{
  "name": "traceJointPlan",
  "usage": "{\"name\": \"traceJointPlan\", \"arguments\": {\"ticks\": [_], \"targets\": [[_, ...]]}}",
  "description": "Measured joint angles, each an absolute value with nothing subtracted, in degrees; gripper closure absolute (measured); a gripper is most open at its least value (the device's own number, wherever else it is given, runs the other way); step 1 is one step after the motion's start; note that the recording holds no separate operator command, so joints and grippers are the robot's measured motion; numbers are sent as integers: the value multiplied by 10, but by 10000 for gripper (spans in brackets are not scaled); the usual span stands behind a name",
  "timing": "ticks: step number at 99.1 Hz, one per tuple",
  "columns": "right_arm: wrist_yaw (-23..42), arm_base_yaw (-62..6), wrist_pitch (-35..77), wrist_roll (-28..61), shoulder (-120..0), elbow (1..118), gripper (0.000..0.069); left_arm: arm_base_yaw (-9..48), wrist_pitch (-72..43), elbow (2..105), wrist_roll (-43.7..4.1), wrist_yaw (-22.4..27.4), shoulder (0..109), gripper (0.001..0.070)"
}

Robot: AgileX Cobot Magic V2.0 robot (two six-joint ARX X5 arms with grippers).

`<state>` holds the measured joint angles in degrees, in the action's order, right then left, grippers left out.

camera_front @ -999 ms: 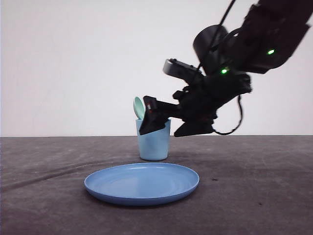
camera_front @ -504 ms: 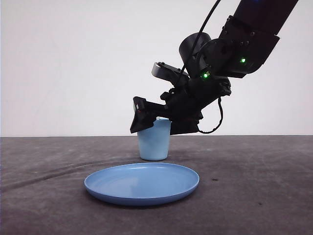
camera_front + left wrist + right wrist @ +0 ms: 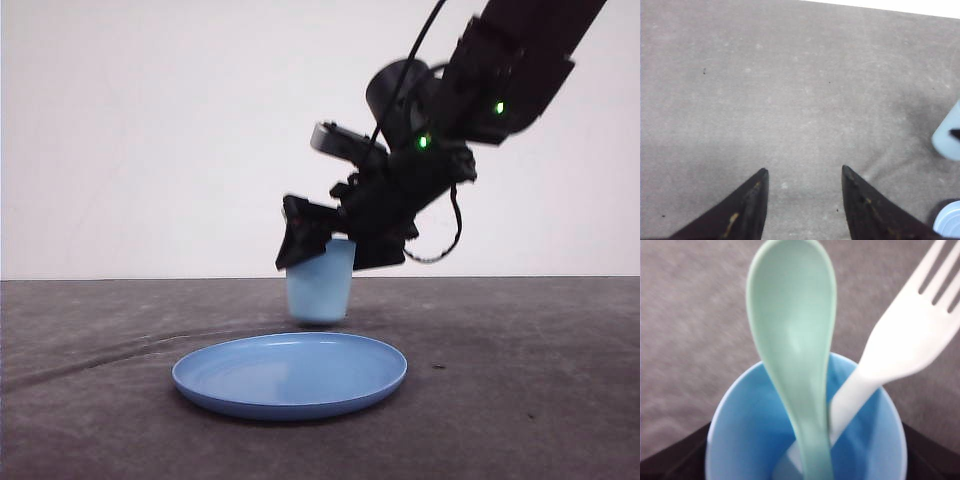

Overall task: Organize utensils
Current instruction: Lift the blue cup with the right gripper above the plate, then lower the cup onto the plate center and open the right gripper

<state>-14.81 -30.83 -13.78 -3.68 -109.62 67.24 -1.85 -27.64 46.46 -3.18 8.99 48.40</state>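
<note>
Nearest the camera, the blue plate (image 3: 290,375) lies on the table (image 3: 520,380). Just behind it, the cup (image 3: 319,285) is gripped at its rim by the right gripper (image 3: 318,245) and appears raised. The spoon (image 3: 797,360) and fork (image 3: 900,347) stand loose inside, between the jaws; a tilt could spill them. The left gripper (image 3: 802,207) is held apart, empty.

Front view low, table-level; right wrist close above cup (image 3: 805,440); both share cup
</note>
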Motion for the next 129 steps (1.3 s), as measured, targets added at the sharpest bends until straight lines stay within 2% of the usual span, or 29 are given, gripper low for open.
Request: {"name": "traceJointPlan", "arguments": {"ticks": [23, 60, 78, 101, 129], "targets": [[-148, -327, -54, -32, -992, 671, 203, -18, -276, 465, -32, 90, 484, 436], [-131, -387, -67, -30, -830, 528, 203, -18, -276, 465, -29, 90, 484, 436], [-89, -431, -67, -30, -767, 461, 203, -18, -276, 465, -29, 90, 484, 436], [-52, -476, -73, -30, -757, 411, 203, -9, -277, 465, -30, 90, 484, 436], [-45, -488, -163, -29, -794, 371, 203, 13, -276, 465, -30, 90, 484, 436]]}}
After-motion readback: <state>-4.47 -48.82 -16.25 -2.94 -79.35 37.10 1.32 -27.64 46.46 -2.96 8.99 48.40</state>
